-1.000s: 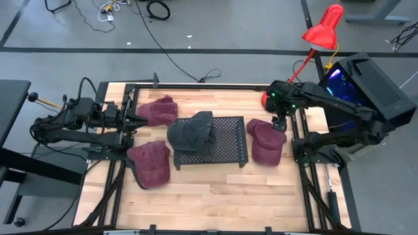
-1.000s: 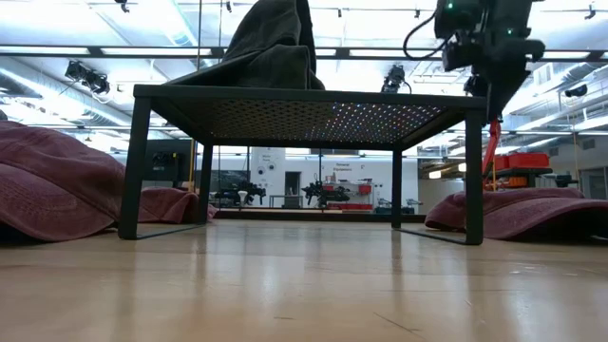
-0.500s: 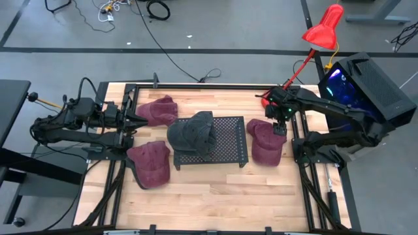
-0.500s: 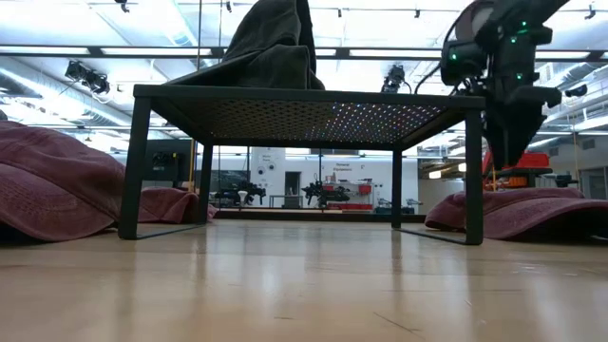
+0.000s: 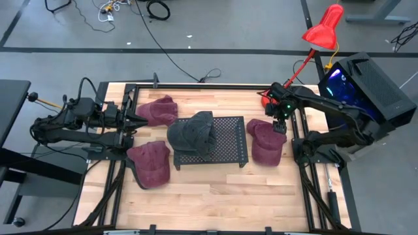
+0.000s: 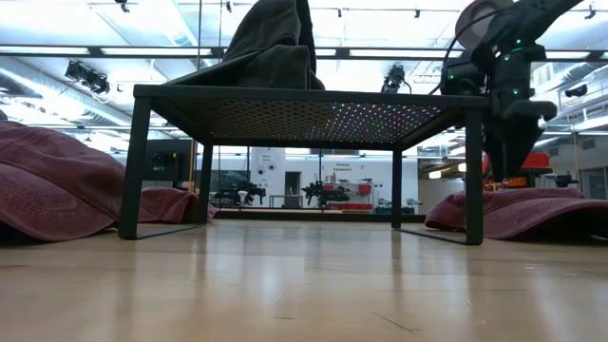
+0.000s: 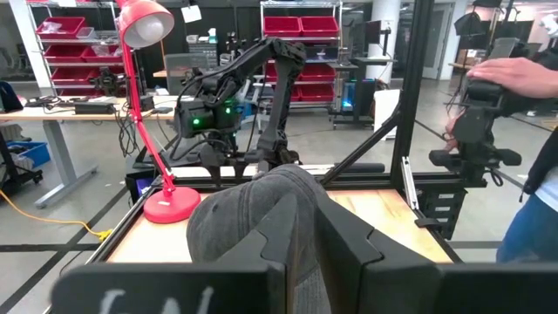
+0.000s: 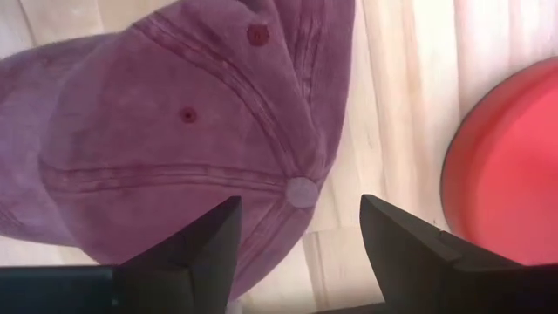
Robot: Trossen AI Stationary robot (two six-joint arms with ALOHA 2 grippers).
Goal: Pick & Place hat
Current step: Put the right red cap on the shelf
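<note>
High view: four hats lie on the wooden table (image 5: 215, 196) — three maroon and one dark grey. The dark grey hat (image 5: 191, 132) sits on the left end of a black perforated stand (image 5: 225, 140) at mid-table, overhanging its left edge. One maroon hat (image 5: 157, 110) lies toward the far left, a second maroon hat (image 5: 149, 163) sits at the near left beside the stand, and the third maroon hat (image 5: 265, 140) lies just right of the stand. The right gripper (image 5: 279, 128) hangs over that third hat's far edge, near the red lamp base (image 5: 266, 100) at the table's far right corner. The left gripper (image 5: 136, 121) waits at the left edge, between the two left maroon hats; whether it is open I cannot tell. The near half of the table is bare wood.

Low view: the stand fills the middle, grey hat on top, maroon hats to either side. The right arm comes down just above the right-hand maroon hat (image 6: 518, 211).

Left wrist view: the grey hat (image 7: 253, 218) lies close ahead, the red lamp (image 7: 148, 105) and right arm beyond; a person's hand (image 7: 514, 74) rests on equipment off the table.

Right wrist view: the two fingers (image 8: 187, 249) stand apart, straddling the button at the maroon hat's (image 8: 174, 131) crown — lamp base (image 8: 506, 166) alongside.
</note>
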